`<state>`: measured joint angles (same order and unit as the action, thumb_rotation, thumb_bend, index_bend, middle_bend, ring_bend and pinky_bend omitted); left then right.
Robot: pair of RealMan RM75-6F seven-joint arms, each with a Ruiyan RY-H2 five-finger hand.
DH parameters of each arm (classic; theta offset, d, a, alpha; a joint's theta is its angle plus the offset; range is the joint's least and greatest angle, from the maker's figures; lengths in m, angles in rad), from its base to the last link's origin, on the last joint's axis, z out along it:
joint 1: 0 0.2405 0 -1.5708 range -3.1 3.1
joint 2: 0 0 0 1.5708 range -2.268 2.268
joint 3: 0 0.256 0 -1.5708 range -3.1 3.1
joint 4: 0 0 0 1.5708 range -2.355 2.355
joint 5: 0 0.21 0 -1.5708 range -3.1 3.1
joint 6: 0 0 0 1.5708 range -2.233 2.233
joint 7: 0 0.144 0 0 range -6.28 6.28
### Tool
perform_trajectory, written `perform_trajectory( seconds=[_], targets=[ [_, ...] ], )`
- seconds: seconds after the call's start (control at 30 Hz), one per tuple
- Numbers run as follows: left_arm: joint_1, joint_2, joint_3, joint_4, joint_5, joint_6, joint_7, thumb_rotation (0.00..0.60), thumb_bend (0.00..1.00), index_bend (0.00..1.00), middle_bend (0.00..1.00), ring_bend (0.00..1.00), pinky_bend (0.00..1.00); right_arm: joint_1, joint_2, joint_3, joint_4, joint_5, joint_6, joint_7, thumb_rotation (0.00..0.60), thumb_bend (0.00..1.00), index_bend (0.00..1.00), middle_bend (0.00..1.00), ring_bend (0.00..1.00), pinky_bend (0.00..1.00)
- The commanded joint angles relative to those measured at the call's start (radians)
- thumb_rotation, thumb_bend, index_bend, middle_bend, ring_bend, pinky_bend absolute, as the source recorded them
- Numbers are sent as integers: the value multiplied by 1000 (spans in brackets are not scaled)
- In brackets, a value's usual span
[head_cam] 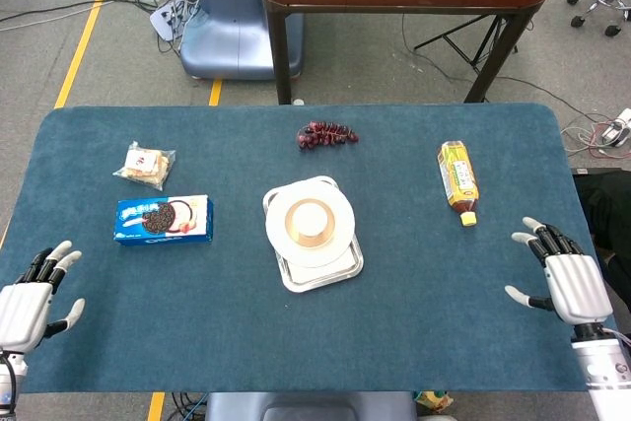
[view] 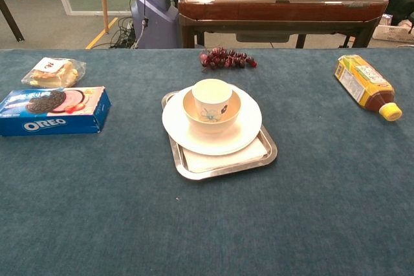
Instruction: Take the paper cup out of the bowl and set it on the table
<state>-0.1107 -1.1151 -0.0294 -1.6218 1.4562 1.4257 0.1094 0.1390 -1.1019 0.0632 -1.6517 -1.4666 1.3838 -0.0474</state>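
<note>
Mid-bench, paper cup (view: 211, 93) stands upright in bowl (view: 211, 113), between empty, spread left hand (head_cam: 27, 301) and right hand (head_cam: 566, 278), neither clearly nearer.

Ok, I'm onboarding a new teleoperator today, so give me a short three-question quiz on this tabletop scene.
1. True or false: the paper cup stands inside the bowl.
2. What does the bowl rest on? A) bare table B) white plate on a metal tray C) cookie box
3. Fill in: both hands are ___ and hold nothing.

Key:
1. True.
2. B: the white plate sits on the metal tray.
3. Open: the left hand and right hand are at the table's near corners, fingers apart.
</note>
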Motion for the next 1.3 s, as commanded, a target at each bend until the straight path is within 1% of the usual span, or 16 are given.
perform_trajectory(
  seconds=[0.03, 0.23, 0.47, 0.6, 0.73, 1.0, 1.3],
  targets=[
    [0, 1, -1, 0, -3, -1, -2, 600, 321, 167, 104, 76, 323, 5, 0, 4, -1, -3, -1, 0, 600, 0, 275, 150, 129, 224],
    [2, 4, -2, 0, -8, -1, -6, 600, 321, 168, 104, 76, 323, 32, 7, 26, -4, -14, -7, 2, 600, 0, 312, 159, 129, 224],
    [3, 4, -4, 0, -16, -2, -3, 600, 321, 168, 104, 76, 324, 106, 24, 63, -25, -31, -64, -31, 600, 0, 361, 161, 129, 224],
    [6, 3, -4, 1, -16, 1, -3, 600, 321, 168, 104, 76, 324, 145, 22, 78, -28, -34, -95, -57, 600, 0, 396, 161, 129, 224],
    [7, 3, -4, 1, -19, 2, -3, 600, 321, 168, 104, 76, 324, 186, 14, 93, -26, -33, -134, -56, 600, 11, 432, 161, 123, 224],
    [8, 1, -4, 2, -20, 3, 0, 600, 322, 168, 104, 76, 324, 291, -36, 129, 19, -25, -219, -89, 600, 45, 477, 149, 92, 224],
    [12, 4, -5, 0, -19, 9, -3, 600, 321, 167, 104, 76, 324, 419, -108, 168, 84, 20, -335, -127, 600, 88, 503, 127, 62, 223]
  ],
)
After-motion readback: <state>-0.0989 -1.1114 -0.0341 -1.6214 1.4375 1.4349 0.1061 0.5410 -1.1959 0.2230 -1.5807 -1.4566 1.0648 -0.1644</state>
